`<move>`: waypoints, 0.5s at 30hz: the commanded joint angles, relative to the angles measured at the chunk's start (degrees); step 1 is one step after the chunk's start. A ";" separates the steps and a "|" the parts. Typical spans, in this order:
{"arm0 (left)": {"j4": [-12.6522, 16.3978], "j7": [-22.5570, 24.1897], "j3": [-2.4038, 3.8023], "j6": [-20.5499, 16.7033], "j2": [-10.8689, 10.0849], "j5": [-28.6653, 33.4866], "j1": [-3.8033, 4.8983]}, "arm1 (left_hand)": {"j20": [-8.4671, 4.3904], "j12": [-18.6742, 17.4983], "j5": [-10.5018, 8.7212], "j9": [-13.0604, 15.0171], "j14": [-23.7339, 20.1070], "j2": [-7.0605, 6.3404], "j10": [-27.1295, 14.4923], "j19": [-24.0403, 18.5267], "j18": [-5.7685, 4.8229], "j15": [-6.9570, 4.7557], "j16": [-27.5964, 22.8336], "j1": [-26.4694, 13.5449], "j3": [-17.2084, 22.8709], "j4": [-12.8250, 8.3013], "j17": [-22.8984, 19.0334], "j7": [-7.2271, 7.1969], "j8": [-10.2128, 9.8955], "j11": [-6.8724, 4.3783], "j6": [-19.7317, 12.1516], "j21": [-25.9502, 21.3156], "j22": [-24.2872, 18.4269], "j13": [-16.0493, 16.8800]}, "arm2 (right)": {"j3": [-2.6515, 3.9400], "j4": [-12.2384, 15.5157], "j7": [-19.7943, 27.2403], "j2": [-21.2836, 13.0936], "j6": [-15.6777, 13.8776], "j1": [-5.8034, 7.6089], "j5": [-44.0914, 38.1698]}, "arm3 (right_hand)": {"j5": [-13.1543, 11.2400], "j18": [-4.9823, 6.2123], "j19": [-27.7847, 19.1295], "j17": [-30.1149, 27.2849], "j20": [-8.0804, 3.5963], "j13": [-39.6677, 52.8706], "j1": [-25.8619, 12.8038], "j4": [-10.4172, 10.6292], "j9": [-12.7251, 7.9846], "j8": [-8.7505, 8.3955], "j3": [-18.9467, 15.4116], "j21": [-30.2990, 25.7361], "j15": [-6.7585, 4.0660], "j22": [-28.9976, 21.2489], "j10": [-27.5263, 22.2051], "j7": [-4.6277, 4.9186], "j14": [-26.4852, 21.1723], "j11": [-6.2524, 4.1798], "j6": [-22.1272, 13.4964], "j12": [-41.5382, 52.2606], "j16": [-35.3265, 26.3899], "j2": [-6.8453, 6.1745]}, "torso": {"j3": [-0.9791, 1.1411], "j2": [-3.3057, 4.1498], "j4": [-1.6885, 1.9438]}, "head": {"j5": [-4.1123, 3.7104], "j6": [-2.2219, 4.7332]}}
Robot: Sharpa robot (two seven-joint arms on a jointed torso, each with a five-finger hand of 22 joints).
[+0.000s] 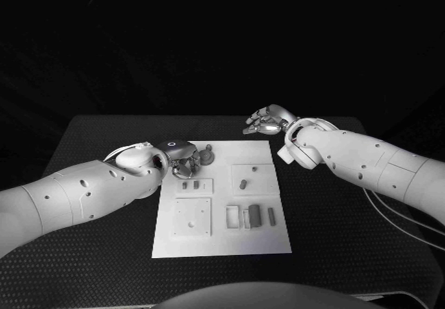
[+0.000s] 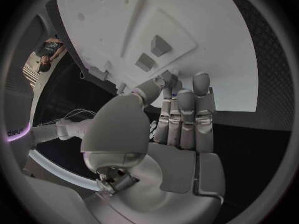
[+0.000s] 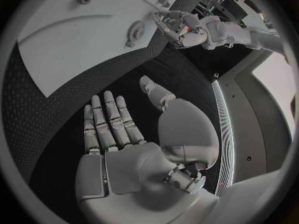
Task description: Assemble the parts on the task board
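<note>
Head view: left hand [image 1: 182, 161] curls at the task board [image 1: 260, 241]'s far-left corner, grip unclear, right hand [image 1: 267, 121] spread; small stiff parts [image 1: 256, 215] likely need side pinches.

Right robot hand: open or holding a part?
Open. The right robot hand shows a bare palm with fingers spread, nothing in it, above the black table beside the task board.
</note>
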 commanded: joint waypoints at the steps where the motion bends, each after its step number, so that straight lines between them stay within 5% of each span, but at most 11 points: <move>1: 0.08 -0.61 -0.35 4.14 0.32 -0.34 -0.53 | 0.02 -0.43 0.38 -0.13 0.16 0.46 1.12 -0.97 3.27 -0.24 -0.30 -0.68 -0.19 0.02 -0.09 0.32 -0.40 1.28 -0.67 -0.27 1.26 1.59 | 0.02 0.05 0.53 -0.03 0.44 -0.02 -0.12 | -0.06 -0.45 0.49 -0.09 -0.09 -0.02 -0.42 0.30 -0.09 0.08 0.13 -0.22 0.08 0.87 0.52 2.81 0.20 0.04 -0.26 -0.35 0.00 -0.01 | 0.02 0.00 0.02 | 0.01 0.00; 15: -0.16 0.00 -0.37 2.10 0.20 0.86 -0.52 | 0.97 -1.81 0.42 -1.00 -1.70 -1.84 -2.23 -2.48 3.66 0.94 -0.04 -3.67 -4.74 0.03 0.10 1.92 -2.30 2.51 -4.54 -0.58 1.31 1.11 | 0.02 0.10 0.47 -0.16 0.54 -0.02 -0.12 | -0.06 -0.44 0.50 -0.10 -0.09 -0.02 -0.42 0.30 -0.10 0.09 0.12 -0.27 0.08 0.89 0.53 2.81 0.19 0.04 -0.26 -0.38 0.00 -0.02 | -0.02 0.00 0.04 | 0.03 -0.05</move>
